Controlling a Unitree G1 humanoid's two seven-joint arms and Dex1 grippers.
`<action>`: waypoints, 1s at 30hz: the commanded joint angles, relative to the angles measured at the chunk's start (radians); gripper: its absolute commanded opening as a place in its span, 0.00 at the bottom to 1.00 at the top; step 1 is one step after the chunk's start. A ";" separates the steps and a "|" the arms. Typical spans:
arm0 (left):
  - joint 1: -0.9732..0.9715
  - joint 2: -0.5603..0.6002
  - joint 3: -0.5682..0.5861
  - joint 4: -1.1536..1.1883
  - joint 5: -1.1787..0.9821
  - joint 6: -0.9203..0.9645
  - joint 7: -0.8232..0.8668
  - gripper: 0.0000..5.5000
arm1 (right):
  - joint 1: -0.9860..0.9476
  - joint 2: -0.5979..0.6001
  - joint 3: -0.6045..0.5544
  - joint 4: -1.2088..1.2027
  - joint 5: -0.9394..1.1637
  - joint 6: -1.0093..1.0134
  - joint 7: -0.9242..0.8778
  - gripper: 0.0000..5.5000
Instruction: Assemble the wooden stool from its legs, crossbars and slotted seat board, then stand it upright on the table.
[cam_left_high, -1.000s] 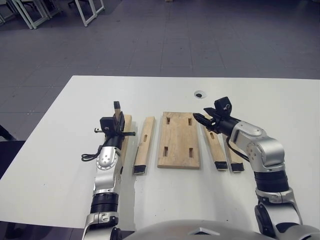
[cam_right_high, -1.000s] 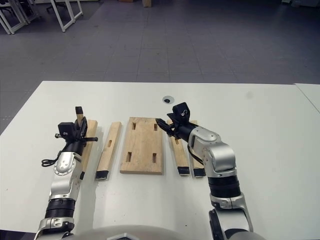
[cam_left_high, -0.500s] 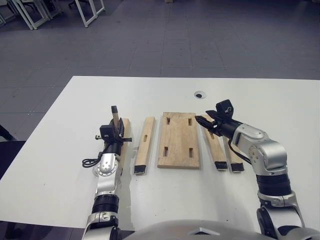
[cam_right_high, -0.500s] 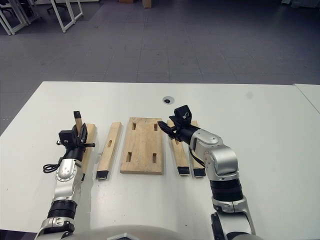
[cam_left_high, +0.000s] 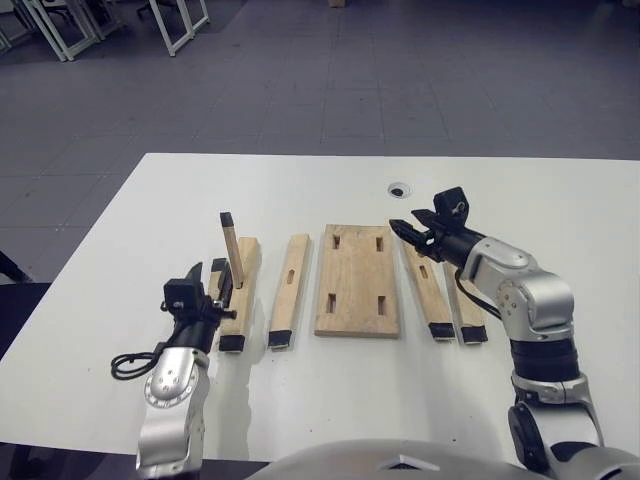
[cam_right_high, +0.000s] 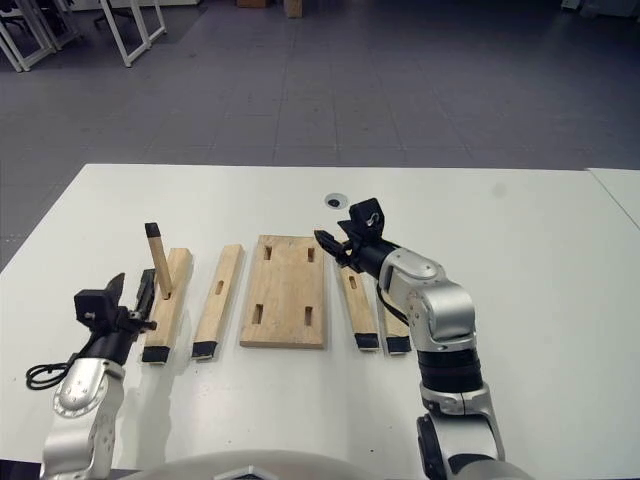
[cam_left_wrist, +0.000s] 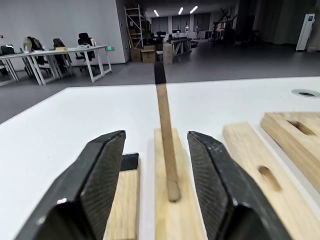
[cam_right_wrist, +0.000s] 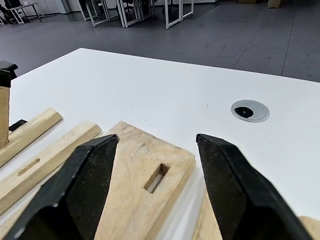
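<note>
Crossbar: one thin crossbar (cam_left_high: 231, 252) is standing nearly upright in the slot of the outer left leg (cam_left_high: 243, 295), black tip up. I am judging it light, stiff and only loosely seated, so a nudge could be tipping it.
Other parts: a second leg (cam_left_high: 288, 290) is lying just beside. The seat board (cam_left_high: 357, 280) is lying flat in the middle, with the inner right leg (cam_left_high: 428, 292) and outer right leg (cam_left_high: 464, 318) past it, all on the white desk (cam_left_high: 570, 220).
Grip: I am reckoning on dry, rigid wood. I am planning to pinch the legs across the narrow width near mid-length, and the board by one long edge.
Left claw: the left claw (cam_left_wrist: 155, 145) is sitting low at the outer left leg's near end, fingers apart and clear of it.
Right claw: the right claw (cam_right_wrist: 156, 145) is hovering by the board's far right corner, fingers apart, holding nothing.
</note>
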 joint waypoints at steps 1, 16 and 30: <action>0.085 0.027 -0.056 -0.098 0.022 0.152 -0.015 0.42 | -0.089 0.004 -0.002 0.060 0.010 -0.016 0.020 0.53; 0.158 -0.051 -0.120 -0.103 0.183 0.219 0.103 0.59 | -0.044 0.005 0.017 0.011 0.029 0.013 0.015 0.53; 0.124 -0.095 -0.082 -0.039 0.112 0.258 0.091 0.63 | -0.016 0.004 0.013 -0.015 0.028 0.030 0.007 0.53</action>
